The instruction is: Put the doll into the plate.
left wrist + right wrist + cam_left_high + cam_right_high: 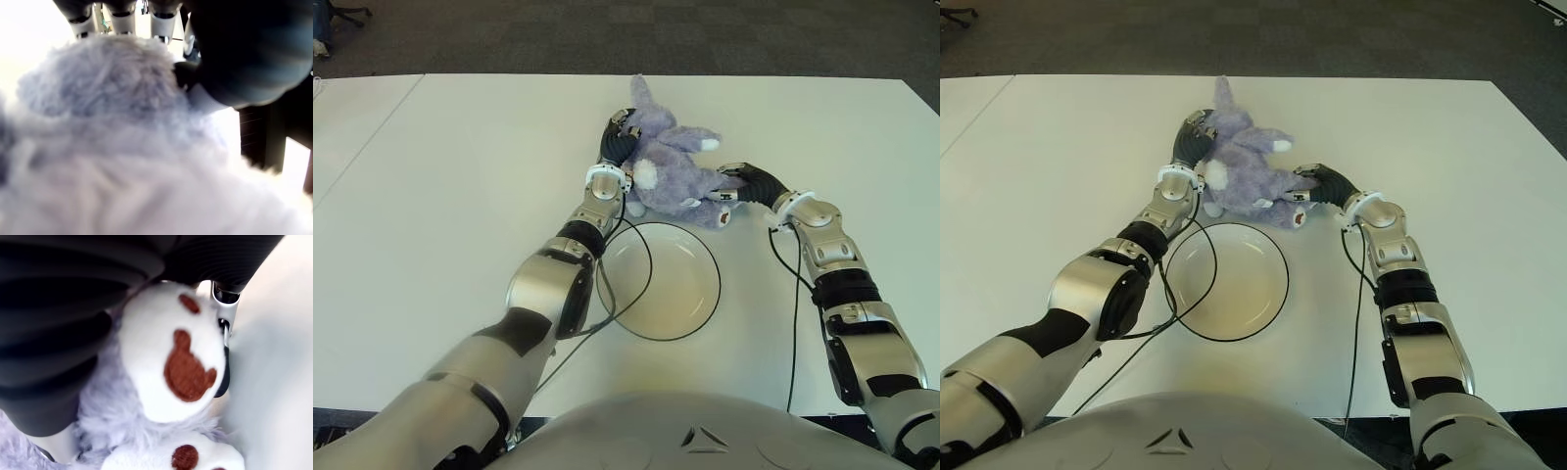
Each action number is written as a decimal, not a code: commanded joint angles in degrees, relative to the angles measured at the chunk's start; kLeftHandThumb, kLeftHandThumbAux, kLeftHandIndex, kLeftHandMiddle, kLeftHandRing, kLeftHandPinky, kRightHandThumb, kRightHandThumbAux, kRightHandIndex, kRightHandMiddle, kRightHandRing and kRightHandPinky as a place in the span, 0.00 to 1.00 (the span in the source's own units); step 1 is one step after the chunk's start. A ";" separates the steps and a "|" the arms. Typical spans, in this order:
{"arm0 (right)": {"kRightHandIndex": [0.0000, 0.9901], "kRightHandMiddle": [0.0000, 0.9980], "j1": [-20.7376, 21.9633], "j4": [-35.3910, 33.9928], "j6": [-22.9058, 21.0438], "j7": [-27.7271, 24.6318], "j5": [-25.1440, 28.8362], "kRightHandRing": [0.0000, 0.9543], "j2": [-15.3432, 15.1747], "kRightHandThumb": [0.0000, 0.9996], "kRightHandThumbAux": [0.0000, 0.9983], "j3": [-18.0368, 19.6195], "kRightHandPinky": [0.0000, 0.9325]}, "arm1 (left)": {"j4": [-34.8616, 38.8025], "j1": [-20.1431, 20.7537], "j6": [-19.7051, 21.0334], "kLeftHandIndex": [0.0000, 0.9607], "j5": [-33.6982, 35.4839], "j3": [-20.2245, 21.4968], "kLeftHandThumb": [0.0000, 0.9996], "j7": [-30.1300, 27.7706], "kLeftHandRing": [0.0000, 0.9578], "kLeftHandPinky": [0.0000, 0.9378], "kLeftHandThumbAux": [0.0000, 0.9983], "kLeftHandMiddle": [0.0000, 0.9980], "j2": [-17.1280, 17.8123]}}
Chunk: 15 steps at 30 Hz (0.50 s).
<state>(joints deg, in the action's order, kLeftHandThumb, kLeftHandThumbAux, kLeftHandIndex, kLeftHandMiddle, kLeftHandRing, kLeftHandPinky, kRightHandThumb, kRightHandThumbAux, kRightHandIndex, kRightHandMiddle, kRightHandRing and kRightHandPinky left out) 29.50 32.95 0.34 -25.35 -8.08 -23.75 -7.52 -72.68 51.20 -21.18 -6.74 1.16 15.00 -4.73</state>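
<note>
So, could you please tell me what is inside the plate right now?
Nothing lies inside the plate; the left arm's black cable crosses its rim. The doll lies beyond it.

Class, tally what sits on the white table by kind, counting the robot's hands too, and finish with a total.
Purple plush doll: 1, gripped from both sides
White plate: 1, nothing in it
Robot hands: 2, the left hand and the right hand, both on the doll
Total: 4
</note>
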 commanded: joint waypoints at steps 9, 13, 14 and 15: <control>0.72 0.85 11.68 23.88 6.05 11.68 -10.44 0.90 7.65 0.52 0.72 -7.50 0.94 | -1.88 6.84 5.31 0.46 -0.61 -0.16 0.74 0.92 0.94 0.94 0.70 0.92 -2.16; 0.72 0.85 13.09 28.35 9.03 14.23 -12.63 0.90 8.54 0.53 0.72 -9.16 0.93 | -2.02 8.49 6.46 0.46 -0.72 -0.36 0.74 1.12 0.92 0.93 0.70 0.89 -2.59; 0.72 0.85 13.30 29.18 9.74 14.83 -13.07 0.89 8.66 0.53 0.72 -9.50 0.92 | -2.04 9.00 6.79 0.46 -0.72 -0.37 0.74 1.20 0.92 0.94 0.70 0.89 -2.74; 0.72 0.85 13.39 29.80 10.55 15.51 -13.48 0.89 8.70 0.53 0.72 -9.82 0.91 | -1.99 9.53 7.05 0.46 -0.72 -0.40 0.74 1.31 0.92 0.94 0.70 0.89 -2.93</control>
<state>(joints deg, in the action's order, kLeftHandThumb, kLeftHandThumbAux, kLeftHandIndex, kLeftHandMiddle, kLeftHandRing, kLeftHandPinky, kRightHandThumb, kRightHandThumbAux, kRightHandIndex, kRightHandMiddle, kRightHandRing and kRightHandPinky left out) 44.61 58.72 9.71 -9.99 -19.17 -18.35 -14.67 -73.93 59.12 -15.69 -6.73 1.34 16.80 -5.20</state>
